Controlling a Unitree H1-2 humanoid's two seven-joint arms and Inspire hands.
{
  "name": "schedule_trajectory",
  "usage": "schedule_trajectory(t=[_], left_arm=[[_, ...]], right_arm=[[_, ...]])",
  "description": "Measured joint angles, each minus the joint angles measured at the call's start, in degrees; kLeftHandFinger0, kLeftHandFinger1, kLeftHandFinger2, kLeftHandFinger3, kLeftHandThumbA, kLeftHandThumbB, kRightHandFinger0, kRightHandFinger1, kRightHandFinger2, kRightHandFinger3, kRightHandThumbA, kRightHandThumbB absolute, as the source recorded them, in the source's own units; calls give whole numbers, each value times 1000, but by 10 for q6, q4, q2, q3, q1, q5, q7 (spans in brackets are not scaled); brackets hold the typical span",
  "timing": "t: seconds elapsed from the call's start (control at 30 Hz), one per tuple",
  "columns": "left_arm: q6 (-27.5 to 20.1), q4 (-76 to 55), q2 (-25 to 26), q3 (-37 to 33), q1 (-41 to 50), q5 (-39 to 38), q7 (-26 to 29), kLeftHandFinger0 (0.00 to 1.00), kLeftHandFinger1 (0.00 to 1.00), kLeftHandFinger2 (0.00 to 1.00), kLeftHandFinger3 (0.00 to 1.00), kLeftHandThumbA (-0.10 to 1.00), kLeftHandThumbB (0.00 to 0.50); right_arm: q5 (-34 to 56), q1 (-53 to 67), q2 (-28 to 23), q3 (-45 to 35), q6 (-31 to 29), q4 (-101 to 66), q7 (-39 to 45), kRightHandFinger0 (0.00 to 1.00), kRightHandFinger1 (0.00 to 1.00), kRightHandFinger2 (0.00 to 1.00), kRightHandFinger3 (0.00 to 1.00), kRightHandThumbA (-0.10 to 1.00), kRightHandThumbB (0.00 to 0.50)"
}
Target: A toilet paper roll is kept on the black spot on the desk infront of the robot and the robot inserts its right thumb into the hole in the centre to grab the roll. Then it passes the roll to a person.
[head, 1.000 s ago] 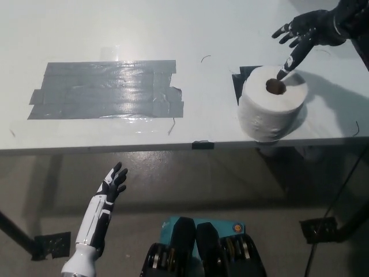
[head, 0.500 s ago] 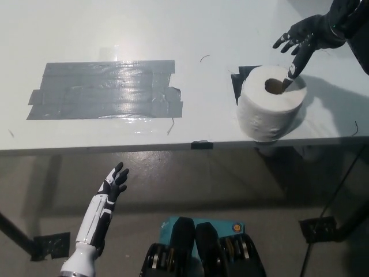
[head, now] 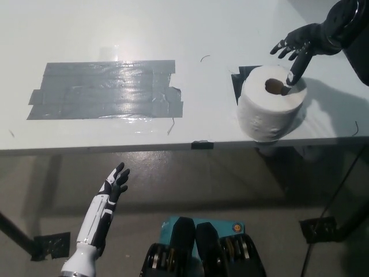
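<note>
The toilet paper roll (head: 271, 104) stands upright on the white desk (head: 202, 34), core hole facing up, sitting on the black spot (head: 238, 81), which peeks out at its far left. It's pretty close to the front edge of the desk. The right hand (head: 298, 45) hovers over the roll's far right rim w/ fingers (head: 281, 45) spread apart, holding nothing. Its thumb (head: 292, 72) points down at the top face of the roll, tip just beside the cardboard core (head: 274, 86), maybe touching the paper, but I can't tell from this angle if it's actually in the hole yet. Looks like it's landing a bit to the right of it tbh.

Handling-wise: the roll is light and soft, the paper squishes and the outer layers can slide or unwind, so squeezing the outside isn't great. The cardboard tube is the stiff bit, so thumb inside the core + fingers clamping the outer wall is prob the best hold. Being so light, it could tip or scoot toward the desk edge if the thumb pushes sideways.

The left hand (head: 115, 182) is held up in front of the desk edge, at lower left, fingers loosely apart, empty. There's also a big grey tape patch (head: 106, 89) on the left of the desk, not involved. No person in view.
</note>
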Motion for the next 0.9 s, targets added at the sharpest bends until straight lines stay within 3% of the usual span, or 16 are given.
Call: schedule_trajectory(t=[0.27,0.4,0.7,0.9], left_arm=[[1,0,0,0,-1,1,-1,1000,1000,1000,1000,1000,119],[1,0,0,0,-3,1,-1,1000,1000,1000,1000,1000,139],[4,0,0,0,-12,4,-1,1000,1000,1000,1000,1000,131],[5,0,0,-1,-13,7,-1,1000,1000,1000,1000,1000,132]], right_arm=[[-7,5,4,-24,-2,3,-29,1000,1000,1000,1000,1000,411],[-8,7,4,-35,-5,3,-38,1000,1000,1000,1000,1000,385],[-5,7,4,-79,-12,3,-49,1000,1000,1000,1000,1000,346],[-8,7,4,-83,-12,3,-52,1000,1000,1000,1000,1000,396]])
